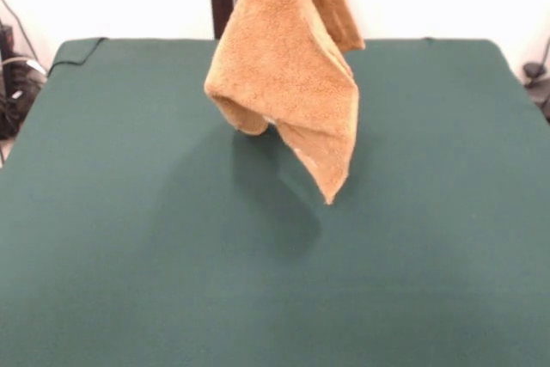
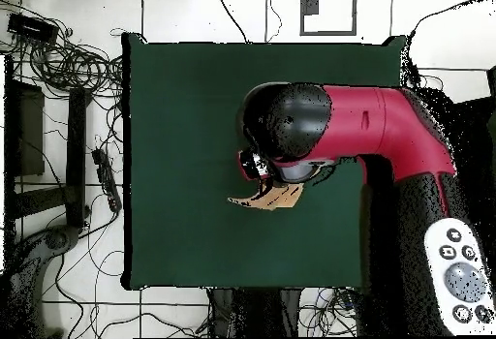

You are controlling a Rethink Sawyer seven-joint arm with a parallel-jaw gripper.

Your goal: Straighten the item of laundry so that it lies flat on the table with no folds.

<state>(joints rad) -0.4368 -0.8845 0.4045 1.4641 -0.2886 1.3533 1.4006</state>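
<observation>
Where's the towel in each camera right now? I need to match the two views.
Front view: the towel hangs in mid-air at top centre, clear of the green table, its top running off the picture's upper edge.
Overhead view: only a small tan piece of the towel shows near the table's middle, sticking out from under the red and black arm.
Shared landmark: the green table. The claw is not visible in the front view.

Tangled cables (image 2: 68, 64) on tiled floor (image 2: 194, 11)
</observation>
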